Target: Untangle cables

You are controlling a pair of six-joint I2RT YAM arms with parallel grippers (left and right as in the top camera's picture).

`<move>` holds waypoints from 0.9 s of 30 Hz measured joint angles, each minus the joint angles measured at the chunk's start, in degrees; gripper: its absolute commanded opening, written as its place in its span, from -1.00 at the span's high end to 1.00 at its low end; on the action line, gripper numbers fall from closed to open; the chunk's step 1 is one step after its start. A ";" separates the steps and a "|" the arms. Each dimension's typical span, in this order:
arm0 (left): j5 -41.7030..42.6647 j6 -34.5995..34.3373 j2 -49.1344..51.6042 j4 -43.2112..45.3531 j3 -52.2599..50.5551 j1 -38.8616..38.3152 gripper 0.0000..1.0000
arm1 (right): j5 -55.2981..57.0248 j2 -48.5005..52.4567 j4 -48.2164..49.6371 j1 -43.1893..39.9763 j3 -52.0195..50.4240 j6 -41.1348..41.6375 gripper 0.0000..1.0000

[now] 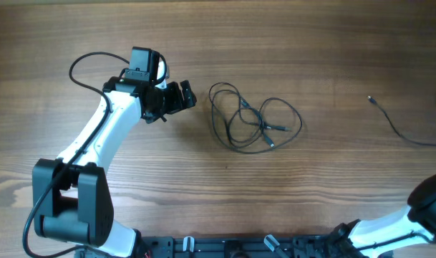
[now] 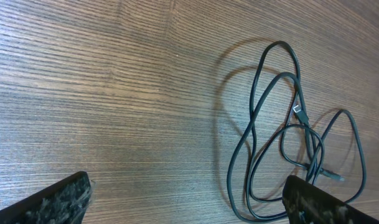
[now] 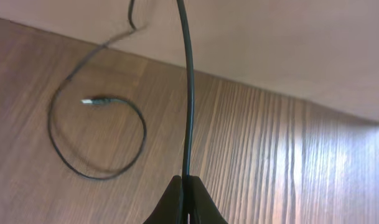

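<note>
- Cords, thin and black with tiny plug tips, lie as a small knotted bundle (image 1: 255, 120) near the middle of the brown wood-grain table (image 1: 311, 43), their loops crossing one another.
- Just left of it, apart from it, hovers the left gripper (image 1: 186, 96). In the left wrist view its dark fingers (image 2: 58, 200) stand wide apart with nothing between them, and the bundle lies ahead on the right.
- At the far side, the right gripper (image 3: 186, 190) has its jaws pressed together, pinching a separate thin black cord (image 3: 188, 93) that rises straight from the tips.
- Beyond that, a cord loop (image 3: 96, 140) with a small plug end curls on the wood; I cannot tell whether it is the same cord.
- Seen from overhead, a loose strand (image 1: 400, 129) lies at the right edge, well apart from the bundle.
</note>
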 measured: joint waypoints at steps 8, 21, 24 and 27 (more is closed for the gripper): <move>0.00 0.02 0.02 -0.02 -0.02 0.00 -1.00 | -11.21 0.57 -10.16 -3.30 -0.17 17.73 0.92; 0.00 0.00 0.02 0.00 0.00 0.00 -1.00 | -26.43 -19.98 -17.84 -3.32 -0.22 61.29 0.91; 0.00 0.02 0.02 -0.07 0.00 0.00 -1.00 | -27.06 -19.63 -22.45 -3.32 -0.28 72.41 0.91; 0.00 0.00 0.02 0.00 0.00 0.00 -1.00 | -26.84 -19.54 -22.23 -3.32 -0.28 77.57 0.62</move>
